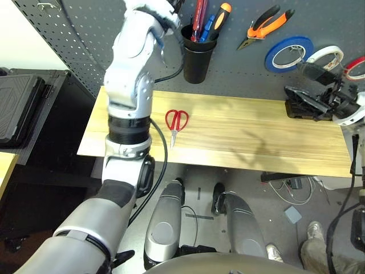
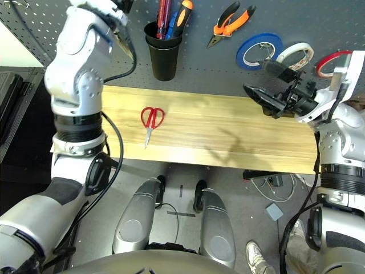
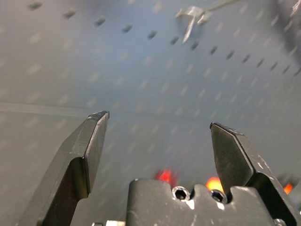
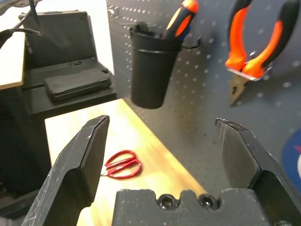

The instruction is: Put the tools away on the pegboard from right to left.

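A pale wooden surface (image 1: 256, 131) stands against a dark grey pegboard (image 1: 245, 63) dotted with small holes. Taking the black cup holder (image 1: 198, 57) on the pegboard as the landmark: it hangs just above the back edge of the surface. A slim red-handled screwdriver (image 1: 199, 17) stands in the cup, beside an orange-and-black-handled screwdriver (image 1: 221, 17) and a blue-handled tool (image 1: 207, 25).

To the right of the cup, the orange-and-black pliers (image 1: 263, 25) hang on the pegboard with the nose pointing down and left. Further right hang a blue tape roll (image 1: 288, 53), then a white tape roll (image 1: 325, 57), then a thin red tape ring (image 1: 355, 67) at the far right.

The red-handled scissors (image 1: 176, 123) lie flat on the surface below and slightly left of the cup, handles toward the pegboard and blades pointing toward the robot. Nothing touches them.

The left gripper (image 3: 157, 136) is raised in front of the pegboard, just left of the cup well above its rim height. Its jaws are spread wide with nothing between them, facing bare pegboard and a metal hook (image 3: 193, 16).

The right gripper (image 2: 268, 85) hovers above the right end of the surface, well to the right of the cup and just below the tape rolls. Its jaws are also spread wide and hold nothing.
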Motion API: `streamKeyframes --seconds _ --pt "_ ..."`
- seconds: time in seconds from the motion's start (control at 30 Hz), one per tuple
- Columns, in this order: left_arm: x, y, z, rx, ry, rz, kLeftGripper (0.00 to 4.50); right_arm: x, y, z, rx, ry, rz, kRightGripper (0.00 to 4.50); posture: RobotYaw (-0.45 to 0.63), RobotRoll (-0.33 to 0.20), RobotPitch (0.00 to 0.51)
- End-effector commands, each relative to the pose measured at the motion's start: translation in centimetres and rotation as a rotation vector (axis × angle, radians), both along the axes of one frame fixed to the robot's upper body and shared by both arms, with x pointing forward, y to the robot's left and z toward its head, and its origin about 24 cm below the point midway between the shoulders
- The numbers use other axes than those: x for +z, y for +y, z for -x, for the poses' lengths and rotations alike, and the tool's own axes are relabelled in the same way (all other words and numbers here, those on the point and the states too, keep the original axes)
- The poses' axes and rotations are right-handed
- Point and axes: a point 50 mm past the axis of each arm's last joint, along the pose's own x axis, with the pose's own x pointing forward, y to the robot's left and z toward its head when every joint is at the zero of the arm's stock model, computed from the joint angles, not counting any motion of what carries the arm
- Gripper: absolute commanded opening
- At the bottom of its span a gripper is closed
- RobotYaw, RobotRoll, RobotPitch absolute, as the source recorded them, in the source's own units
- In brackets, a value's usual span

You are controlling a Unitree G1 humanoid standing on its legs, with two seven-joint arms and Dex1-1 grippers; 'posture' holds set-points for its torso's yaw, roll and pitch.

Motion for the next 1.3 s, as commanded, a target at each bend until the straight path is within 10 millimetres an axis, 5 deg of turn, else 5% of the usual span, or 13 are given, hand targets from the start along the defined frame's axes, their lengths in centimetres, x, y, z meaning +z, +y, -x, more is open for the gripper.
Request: streamKeyframes --seconds 0.03,0.43,0.97,1.3 --pt "-2.9 0.6 0.8 0.017 0.098 -0.103 4.48 -1.1 0.5 0.3 0.023 0.021 0.021 4.5 0.26 0.0 0.269" --pt "-12.4 3.1 0.8 0.122 0.484 -0.244 4.48 -3.9 1.6 -0.6 0.015 0.057 0.072 4.5 0.29 0.0 0.289" --pt "-24.2 2.1 -2.7 0.191 0.851 -0.302 4.48 -9.5 4.5 -1.1 -0.149 0.144 0.275 4.5 0.27 0.0 0.31" --pt "-27.7 3.2 -4.9 0.305 0.913 -0.262 4.48 -11.1 6.3 -1.2 -0.24 0.155 0.31 4.5 0.26 0.0 0.321"
